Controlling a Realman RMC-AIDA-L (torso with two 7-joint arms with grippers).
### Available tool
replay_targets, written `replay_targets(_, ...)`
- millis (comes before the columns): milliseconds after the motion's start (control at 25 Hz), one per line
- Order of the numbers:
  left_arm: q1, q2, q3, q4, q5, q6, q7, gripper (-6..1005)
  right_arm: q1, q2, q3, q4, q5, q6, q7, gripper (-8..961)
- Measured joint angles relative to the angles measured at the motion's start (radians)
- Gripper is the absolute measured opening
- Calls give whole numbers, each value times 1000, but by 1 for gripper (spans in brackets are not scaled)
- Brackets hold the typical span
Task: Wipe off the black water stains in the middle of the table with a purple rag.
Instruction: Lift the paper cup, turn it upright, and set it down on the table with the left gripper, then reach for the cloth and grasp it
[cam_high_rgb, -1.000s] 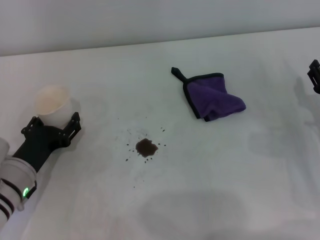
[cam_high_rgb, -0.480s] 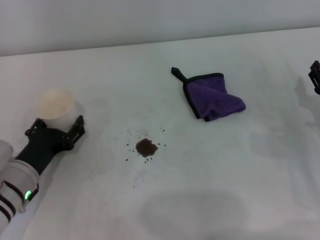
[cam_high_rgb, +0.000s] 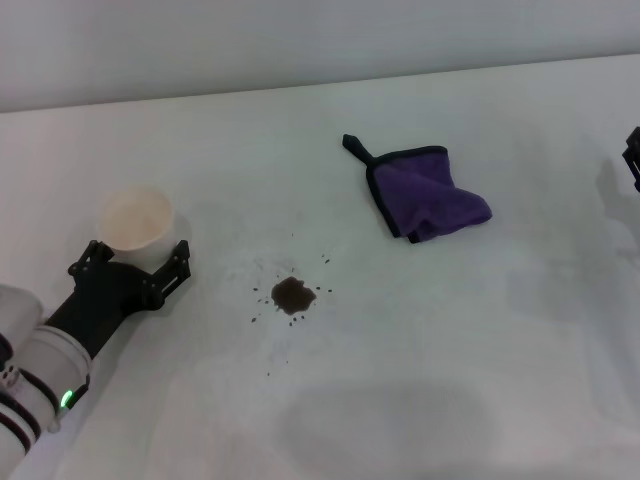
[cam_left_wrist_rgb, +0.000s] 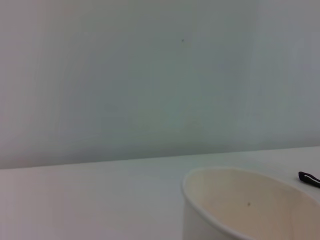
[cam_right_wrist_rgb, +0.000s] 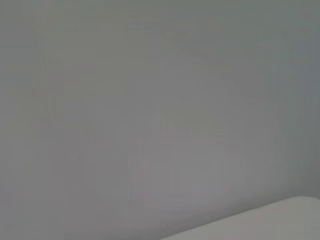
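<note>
A white paper cup (cam_high_rgb: 136, 221) stands upright at the left of the table (cam_high_rgb: 420, 370), and the left gripper (cam_high_rgb: 133, 268) has its black fingers set around the cup's base, not clamped on it. The left wrist view looks over the cup's rim: its inside is pale and bare apart from one tiny dark speck. The black water stains (cam_high_rgb: 293, 294) lie mid-table, ringed by fine specks. The purple rag (cam_high_rgb: 425, 192) lies crumpled well apart, farther back and to the right. The right gripper (cam_high_rgb: 633, 157) shows only at the right edge; whether its fingers are open I cannot tell.
</note>
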Motion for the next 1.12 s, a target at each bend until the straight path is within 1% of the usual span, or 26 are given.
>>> replay_targets(240,23,2,-1,22,-2,2,1,877,-4,-1,0,0,0,2,0,712)
replay_targets(440,54,2,0,26,-2,30,2,877,-4,-2,0,0,0,4,0,712)
replay_targets(760,147,6,0,24,-1,142,-3,881,1,-2,0,0,0,4,9,712)
replay_targets(840,176,5,-1,24,-4,184,-6,880,4,-2,0,-1,-3,5,38,712)
replay_targets(960,207,4,0,25,-4,218,-7,879,9,-5,0,-30,-51,7,114,711)
replay_targets(1000,216,3,0,25,-4,227,-8,879,11,-5,0,-52,-88,7,158,711)
replay_targets(1040,226,2,0,25,-5,238,-8,879,16,-8,0,-104,-181,8,274,711)
replay_targets(1080,236,2,0,26,-7,250,-9,878,16,-8,0,-104,-181,8,274,711)
replay_targets(1120,251,1,-1,27,-14,273,-10,878,21,-9,0,-138,-235,7,348,711)
